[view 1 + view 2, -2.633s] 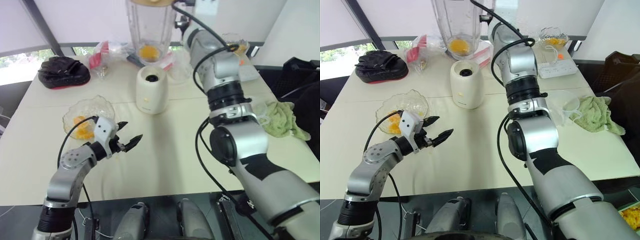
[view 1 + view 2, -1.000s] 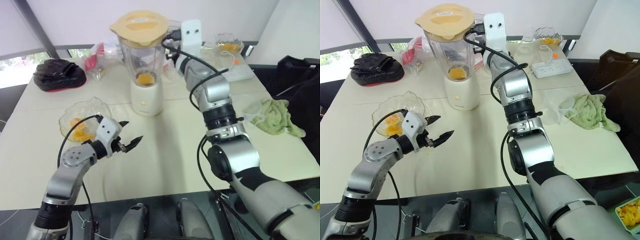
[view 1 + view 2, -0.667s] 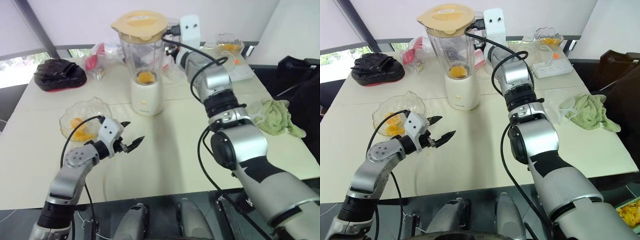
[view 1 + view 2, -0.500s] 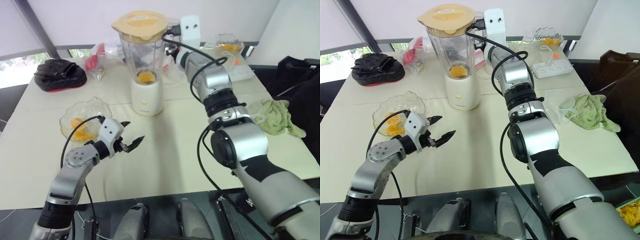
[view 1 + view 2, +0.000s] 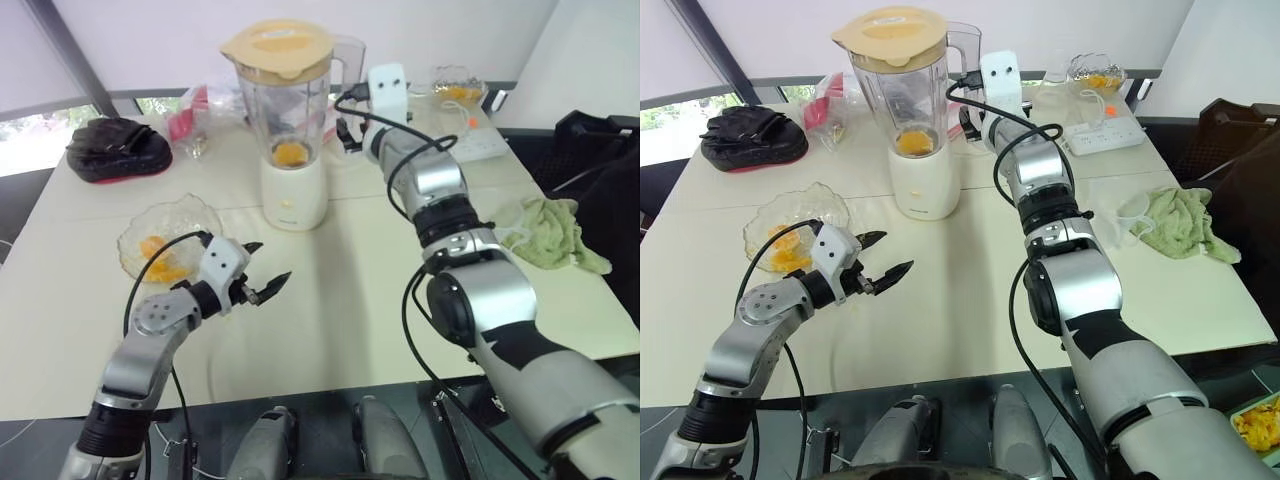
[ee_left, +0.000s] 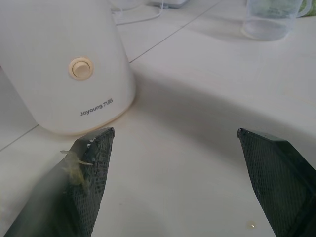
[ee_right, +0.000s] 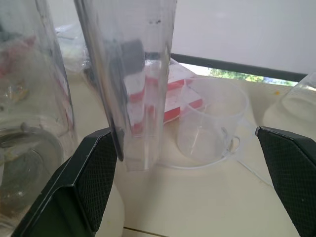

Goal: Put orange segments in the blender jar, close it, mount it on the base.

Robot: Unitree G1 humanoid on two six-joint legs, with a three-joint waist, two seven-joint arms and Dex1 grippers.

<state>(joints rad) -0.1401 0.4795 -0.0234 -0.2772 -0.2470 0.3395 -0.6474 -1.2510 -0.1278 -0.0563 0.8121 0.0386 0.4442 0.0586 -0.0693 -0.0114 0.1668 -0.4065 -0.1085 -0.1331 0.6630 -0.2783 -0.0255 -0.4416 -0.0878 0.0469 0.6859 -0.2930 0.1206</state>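
Head views: one blender jar (image 5: 902,95) standing on one cream base (image 5: 925,186), at the back middle of the table (image 5: 970,300). One flat yellow lid (image 5: 889,29) sitting on top of the jar. A few orange segments (image 5: 913,143) down in the bottom of the jar, too clumped to count. One wavy glass bowl (image 5: 170,232) near the left side of the table, with more orange pieces (image 5: 160,258) inside. One left gripper (image 5: 262,272) low over the table, near the bowl, two black fingers spread apart, holding nothing. One right gripper (image 5: 345,135) up beside the jar handle, just to the jar's right. One green cloth (image 5: 1185,226) on the right. One black bag (image 5: 752,133) at the far left. One white power strip (image 5: 1107,136) at the back right.

Left wrist view: two black fingers (image 6: 94,168) wide apart with bare table between. A bit of pulp stuck on one finger. One round button (image 6: 80,68) on the base in front.

Right wrist view: two black fingers (image 7: 96,173) far apart, let go of the jar. Clear jar handle (image 7: 133,74) just beside one finger. One small clear cup (image 7: 210,121) further back.
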